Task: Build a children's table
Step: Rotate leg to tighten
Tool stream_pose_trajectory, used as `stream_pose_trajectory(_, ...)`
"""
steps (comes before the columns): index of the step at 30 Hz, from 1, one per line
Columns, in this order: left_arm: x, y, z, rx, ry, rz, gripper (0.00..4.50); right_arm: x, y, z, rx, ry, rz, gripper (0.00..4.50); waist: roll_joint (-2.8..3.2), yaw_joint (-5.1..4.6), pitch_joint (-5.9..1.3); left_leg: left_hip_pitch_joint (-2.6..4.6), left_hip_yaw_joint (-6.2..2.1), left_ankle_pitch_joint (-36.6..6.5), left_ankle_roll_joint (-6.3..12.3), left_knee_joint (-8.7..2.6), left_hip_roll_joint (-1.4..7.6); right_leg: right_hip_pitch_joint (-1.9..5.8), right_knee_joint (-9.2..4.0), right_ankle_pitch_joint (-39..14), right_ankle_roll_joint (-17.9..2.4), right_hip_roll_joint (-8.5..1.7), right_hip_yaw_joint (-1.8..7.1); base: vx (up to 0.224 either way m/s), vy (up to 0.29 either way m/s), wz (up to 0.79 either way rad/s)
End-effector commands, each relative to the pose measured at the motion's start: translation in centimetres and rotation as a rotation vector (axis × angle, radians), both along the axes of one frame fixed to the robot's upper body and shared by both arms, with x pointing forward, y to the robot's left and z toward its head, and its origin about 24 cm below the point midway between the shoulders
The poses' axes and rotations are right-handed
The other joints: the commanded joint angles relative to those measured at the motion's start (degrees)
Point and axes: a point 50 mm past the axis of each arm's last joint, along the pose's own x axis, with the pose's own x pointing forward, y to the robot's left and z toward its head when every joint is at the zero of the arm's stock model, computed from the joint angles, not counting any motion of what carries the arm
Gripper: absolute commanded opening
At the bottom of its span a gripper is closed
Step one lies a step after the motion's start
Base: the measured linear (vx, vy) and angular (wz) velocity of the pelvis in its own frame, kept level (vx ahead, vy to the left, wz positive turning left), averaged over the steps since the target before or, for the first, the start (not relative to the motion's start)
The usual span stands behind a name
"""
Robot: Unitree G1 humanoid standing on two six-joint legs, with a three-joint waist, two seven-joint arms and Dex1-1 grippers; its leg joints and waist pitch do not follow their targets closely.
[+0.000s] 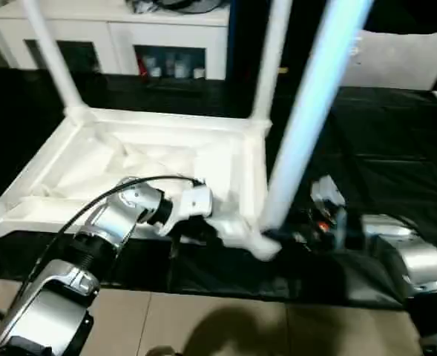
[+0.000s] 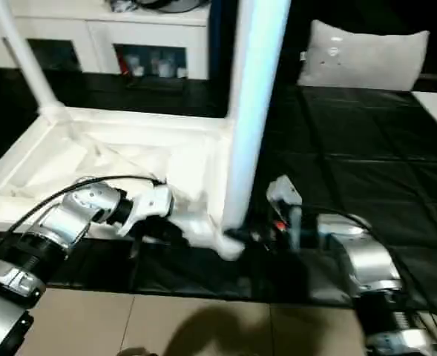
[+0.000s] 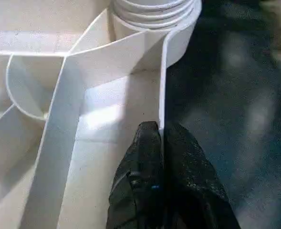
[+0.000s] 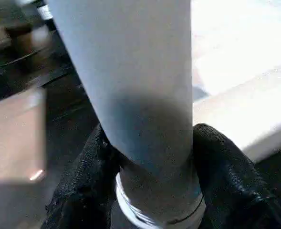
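Inverted white table top [image 1: 151, 159] on the black surface [image 2: 366, 170], ribbed underside up, legs upright in its far corners. Left gripper [image 3: 160, 138]: fingers closed on the near rim wall beside the near right corner socket [image 3: 178, 28]. Right gripper [image 4: 150, 162]: fingers clasp the base of the near right leg [image 1: 307, 119] standing in that socket

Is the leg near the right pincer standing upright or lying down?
Upright, slightly tilted: the leg rises from the table top's near corner socket, and the right pincer grips its base.
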Motion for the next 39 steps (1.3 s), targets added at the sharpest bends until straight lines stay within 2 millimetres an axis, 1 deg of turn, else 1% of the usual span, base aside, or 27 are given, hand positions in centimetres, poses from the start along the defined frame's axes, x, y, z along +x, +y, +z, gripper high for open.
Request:
stream_pose_trajectory(1,0.1,-3.5,0.0,-0.075,0.009,0.060,0.00,1.7,1.1,-0.4,-0.021,0.046,-0.193,2.03,-0.74,-0.44,-3.08,-0.23,-0.59,-12.18,-0.14,-4.15,1.24,2.83,-5.79,-28.02,-6.87,-4.37,1.98,0.000,0.000,0.00)
stream_pose_trajectory(2,0.1,-3.5,0.0,-0.075,0.009,0.060,0.00,1.7,1.1,-0.4,-0.021,0.046,-0.193,2.03,-0.72,-0.62,-3.13,-0.33,-0.73,-11.85,-0.16,-4.18,1.21,2.93,-5.79,-28.14,-6.61,-4.39,1.87,0.000,0.000,0.00)
stream_pose_trajectory(3,0.7,-4.9,-0.1,-0.082,-0.004,0.171,0.00,2.8,1.7,-0.8,-0.043,0.060,-0.341,2.02,-0.75,-1.06,-3.19,-0.23,-0.61,-11.73,0.14,-4.06,1.21,2.70,-5.93,-27.20,-6.44,-4.21,1.97,0.000,0.000,0.00)
stream_pose_trajectory(4,0.9,-5.2,-0.2,-0.084,-0.007,0.197,0.00,3.0,1.8,-0.9,-0.048,0.063,-0.375,2.02,-0.71,-1.63,-3.24,-0.34,-0.64,-11.78,-0.01,-3.96,1.08,2.68,-5.83,-26.04,-7.15,-4.14,1.91,0.000,0.000,0.00)
stream_pose_trajectory(5,1.1,-5.9,-0.2,-0.089,-0.015,0.256,0.00,3.5,2.2,-1.0,-0.060,0.051,-0.446,2.02,-0.73,-1.71,-3.46,-0.26,-0.57,-11.19,-0.06,-3.85,1.10,2.72,-5.74,-24.87,-7.37,-4.15,1.99,0.000,0.000,0.00)
stream_pose_trajectory(6,1.2,-6.3,-0.2,-0.092,-0.019,0.279,0.00,3.7,2.4,-1.0,-0.058,0.045,-0.477,2.02,-0.75,-1.95,-3.43,-0.45,-0.57,-10.51,0.38,-3.80,1.00,2.77,-5.70,-23.05,-8.00,-4.09,1.98,0.000,0.000,0.00)
stream_pose_trajectory(7,1.3,-7.0,-0.2,-0.100,-0.025,0.316,0.00,4.1,2.8,-1.1,-0.032,0.045,-0.526,2.02,-0.80,-1.98,-3.56,-0.42,-0.44,-9.73,1.05,-3.68,0.95,2.87,-5.60,-20.91,-8.48,-4.02,2.05,0.000,0.000,0.00)
stream_pose_trajectory(8,1.3,-7.3,-0.2,-0.094,-0.036,0.327,0.00,4.3,2.9,-1.0,-0.026,0.024,-0.538,2.02,-0.79,-2.02,-3.71,-0.53,-0.30,-8.69,1.60,-3.57,1.01,2.96,-5.36,-17.76,-9.36,-3.96,2.16,0.000,0.000,0.00)
stream_pose_trajectory(10,1.3,-7.6,-0.3,-0.082,-0.051,0.334,0.00,4.4,3.1,-0.8,-0.012,0.006,-0.548,2.02,-0.85,-1.91,-3.75,-0.57,-0.22,-7.81,2.40,-3.55,1.02,3.09,-5.11,-14.41,-10.46,-3.86,2.14,0.000,0.000,0.00)
stream_pose_trajectory(11,1.2,-7.7,-0.3,-0.078,-0.054,0.330,0.00,4.5,3.2,-0.8,0.004,0.013,-0.551,2.35,-0.85,-1.85,-3.76,-0.56,-0.16,-7.58,2.76,-3.52,0.97,3.14,-5.13,-13.87,-10.57,-3.85,2.14,0.000,0.000,0.00)
stream_pose_trajectory(13,1.1,-7.8,-0.3,-0.082,-0.047,0.326,0.00,4.6,3.4,-0.6,0.040,0.024,-0.562,2.69,-0.75,-1.73,-3.72,-0.71,-0.27,-6.97,3.36,-3.65,1.11,3.37,-4.85,-12.02,-11.12,-3.86,2.11,0.000,0.000,0.00)
stream_pose_trajectory(15,1.2,-7.4,-0.3,-0.074,-0.062,0.318,0.00,4.5,3.4,-0.3,0.060,0.010,-0.535,2.79,-0.67,-1.76,-3.66,-0.55,-0.30,-7.98,3.39,-3.75,1.22,3.31,-4.96,-12.75,-11.29,-3.91,2.09,0.000,0.000,0.00)
stream_pose_trajectory(16,1.3,-7.2,-0.3,-0.068,-0.069,0.320,0.00,4.4,3.4,-0.1,0.062,-0.003,-0.528,3.04,-0.68,-1.80,-3.62,-0.52,-0.30,-8.39,3.28,-3.79,1.24,3.32,-5.00,-13.18,-11.29,-3.92,2.09,0.000,0.000,0.00)
stream_pose_trajectory(19,1.3,-6.7,-0.3,-0.064,-0.078,0.308,0.00,4.2,3.0,0.1,0.075,-0.027,-0.507,3.12,-0.65,-1.79,-3.58,-0.51,-0.32,-9.02,3.12,-3.84,1.27,3.32,-5.10,-14.45,-10.96,-4.02,2.13,0.000,0.000,0.00)
stream_pose_trajectory(20,1.3,-6.4,-0.3,-0.062,-0.082,0.294,0.00,4.2,2.7,0.2,0.076,-0.046,-0.487,3.20,-0.54,-1.73,-3.59,-0.51,-0.34,-9.08,3.11,-3.84,1.27,3.34,-5.15,-14.54,-10.86,-4.05,2.13,0.000,0.000,0.00)
stream_pose_trajectory(21,1.3,-6.2,-0.4,-0.059,-0.083,0.281,0.00,4.1,2.4,0.3,0.072,-0.057,-0.472,3.30,-0.63,-1.72,-3.61,-0.52,-0.29,-9.04,3.19,-3.78,1.28,3.34,-5.13,-14.20,-10.90,-4.06,2.18,0.000,0.000,0.00)
stream_pose_trajectory(22,1.1,-5.7,-0.4,-0.055,-0.088,0.237,0.00,3.7,1.6,0.4,0.063,-0.072,-0.408,3.30,-0.77,-1.58,-3.68,-0.56,-0.29,-8.64,3.44,-3.73,1.27,3.46,-5.07,-13.39,-10.96,-4.03,2.17,0.000,0.000,0.00)
stream_pose_trajectory(25,0.8,-5.0,-0.5,-0.051,-0.081,0.187,0.00,3.2,0.7,0.7,0.048,-0.074,-0.324,3.30,-0.70,-1.32,-3.65,-0.55,-0.27,-8.49,4.13,-3.74,1.43,3.46,-4.84,-12.11,-11.49,-4.03,2.18,0.000,0.000,0.00)
stream_pose_trajectory(26,0.7,-4.7,-0.5,-0.047,-0.086,0.163,0.00,2.9,0.4,0.8,0.039,-0.075,-0.290,3.51,-0.71,-1.24,-3.57,-0.49,-0.27,-8.67,4.20,-3.79,1.44,3.40,-4.99,-12.51,-11.49,-4.00,2.15,0.000,0.000,0.00)
stream_pose_trajectory(27,0.6,-4.5,-0.6,-0.044,-0.090,0.146,0.00,2.7,0.2,0.8,0.033,-0.076,-0.266,3.51,-0.70,-1.10,-3.52,-0.47,-0.28,-9.00,4.23,-3.80,1.52,3.43,-5.02,-13.02,-11.32,-4.09,2.20,0.000,0.000,0.00)
stream_pose_trajectory(29,0.4,-3.7,-0.6,-0.024,-0.092,0.094,0.00,2.2,-0.8,1.2,0.009,-0.088,-0.188,3.71,-0.71,-1.02,-3.52,-0.44,-0.24,-9.18,4.13,-3.80,1.57,3.32,-5.01,-13.55,-11.27,-4.14,2.23,0.000,0.000,0.00)
stream_pose_trajectory(31,0.1,-2.7,-0.6,-0.010,-0.081,0.009,0.00,1.7,-1.8,1.5,-0.024,-0.101,-0.097,3.71,-0.75,-0.73,-3.51,-0.37,-0.30,-9.67,4.15,-3.83,1.62,3.33,-5.05,-14.42,-11.07,-4.14,2.19,0.000,0.000,0.00)
stream_pose_trajectory(33,-0.2,-2.3,-0.6,-0.007,-0.074,-0.042,0.00,1.4,-2.1,1.7,-0.031,-0.115,-0.037,3.71,-0.70,-0.39,-3.55,-0.32,-0.31,-9.64,4.20,-3.80,1.72,3.26,-5.02,-14.30,-11.23,-4.26,2.20,0.000,0.000,0.00)
stream_pose_trajectory(34,-0.4,-2.0,-0.5,-0.004,-0.073,-0.076,0.00,1.1,-2.3,1.7,-0.032,-0.119,0.012,3.71,-0.51,-0.21,-3.51,-0.27,-0.23,-9.55,4.08,-3.82,1.80,3.17,-4.92,-14.00,-11.32,-4.26,2.28,0.000,0.000,0.00)
stream_pose_trajectory(35,-0.4,-1.8,-0.5,-0.002,-0.074,-0.092,0.00,0.9,-2.4,1.8,-0.032,-0.119,0.034,3.71,-0.56,-0.06,-3.57,-0.21,-0.19,-9.63,4.12,-3.78,1.81,3.13,-4.97,-13.93,-11.33,-4.22,2.22,0.000,0.000,0.00)
stream_pose_trajectory(36,-0.5,-1.6,-0.5,0.003,-0.073,-0.106,0.00,0.8,-2.4,1.8,-0.030,-0.116,0.062,3.45,-0.61,0.17,-3.55,-0.23,-0.15,-9.45,4.10,-3.78,1.85,3.14,-4.81,-13.29,-11.60,-4.21,2.24,0.000,0.000,0.00)
stream_pose_trajectory(39,-0.7,-1.0,-0.3,0.001,-0.060,-0.162,0.00,0.2,-2.4,1.5,-0.031,-0.109,0.146,3.37,-0.57,0.56,-3.62,-0.18,-0.13,-9.21,4.03,-3.79,2.12,3.09,-4.51,-11.64,-12.56,-4.26,2.16,0.000,0.000,0.00)
